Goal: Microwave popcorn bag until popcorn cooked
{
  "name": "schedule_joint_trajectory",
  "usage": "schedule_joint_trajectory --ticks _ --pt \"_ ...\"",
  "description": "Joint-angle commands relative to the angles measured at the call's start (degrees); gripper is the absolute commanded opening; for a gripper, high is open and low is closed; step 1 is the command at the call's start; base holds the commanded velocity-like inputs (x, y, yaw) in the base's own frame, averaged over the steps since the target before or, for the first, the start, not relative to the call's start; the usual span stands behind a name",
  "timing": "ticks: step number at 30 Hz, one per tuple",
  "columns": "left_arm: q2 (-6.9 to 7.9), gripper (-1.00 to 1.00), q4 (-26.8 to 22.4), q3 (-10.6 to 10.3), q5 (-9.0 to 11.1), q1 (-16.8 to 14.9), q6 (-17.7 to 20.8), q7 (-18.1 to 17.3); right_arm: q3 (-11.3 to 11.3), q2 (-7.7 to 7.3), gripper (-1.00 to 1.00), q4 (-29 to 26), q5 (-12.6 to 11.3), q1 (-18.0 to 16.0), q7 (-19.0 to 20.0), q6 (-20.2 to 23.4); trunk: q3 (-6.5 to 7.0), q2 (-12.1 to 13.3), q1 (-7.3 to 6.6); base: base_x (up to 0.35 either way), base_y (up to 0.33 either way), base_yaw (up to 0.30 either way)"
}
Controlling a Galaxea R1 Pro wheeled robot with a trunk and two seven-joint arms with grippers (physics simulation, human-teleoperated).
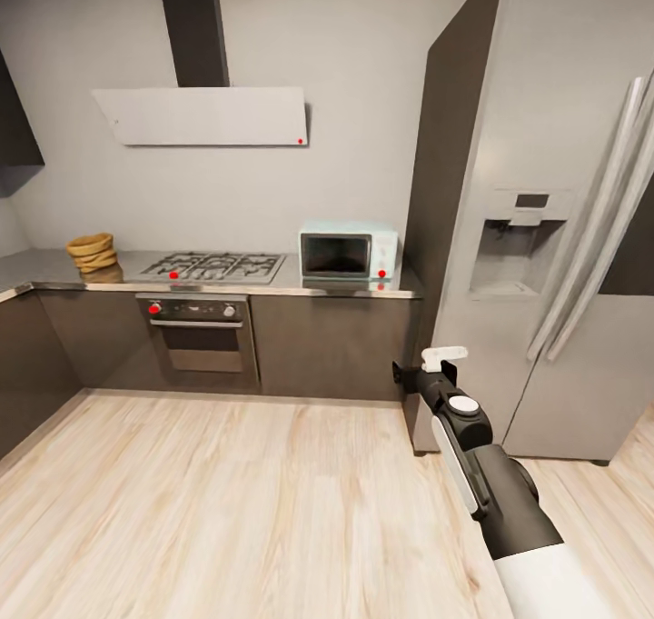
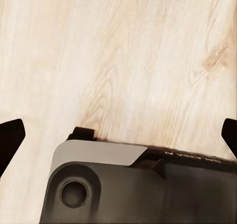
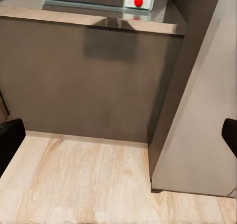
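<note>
While well short of it, microwave point(image 1: 349, 254) beyond open right jaws.

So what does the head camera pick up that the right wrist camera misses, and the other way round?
The head view alone takes in the gas hob, the oven, the white hood, a tan stack at the counter's far left, the fridge's dispenser, and the right arm's end effector. The right wrist view alone shows its two dark fingertips at the frame edges, wide apart. Both share the microwave, the countertop, the dark cabinet fronts and the wood floor.
</note>
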Motion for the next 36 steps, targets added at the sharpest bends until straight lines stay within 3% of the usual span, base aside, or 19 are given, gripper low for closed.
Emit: schedule_joint_trajectory --ticks 1,22,29,36 --pt "-0.02 1.00 0.04 0.18 0.05 0.01 -0.18 0.02 0.08 -0.01 1.00 -0.12 -0.11 -0.03 -0.36 0.83 0.12 0.38 -0.19 0.338 -0.007 0.000" --pt "-0.05 1.00 0.04 0.13 -0.09 0.21 -0.18 0.02 0.48 -0.01 1.00 -2.59 0.26 0.09 -0.36 1.82 3.89 8.80 -4.80 0.102 -0.001 0.000" --pt "-0.03 1.00 0.04 0.10 0.01 -0.11 -0.18 0.02 0.41 -0.01 1.00 -2.65 0.23 0.04 -0.32 1.82 5.14 11.61 -6.34 0.291 0.036 0.000" --pt "-0.02 1.00 0.04 0.00 -0.12 0.04 -0.18 0.02 0.46 -0.10 1.00 -2.58 0.09 0.04 -0.27 1.82 5.14 11.61 -6.34 0.317 0.071 0.000"
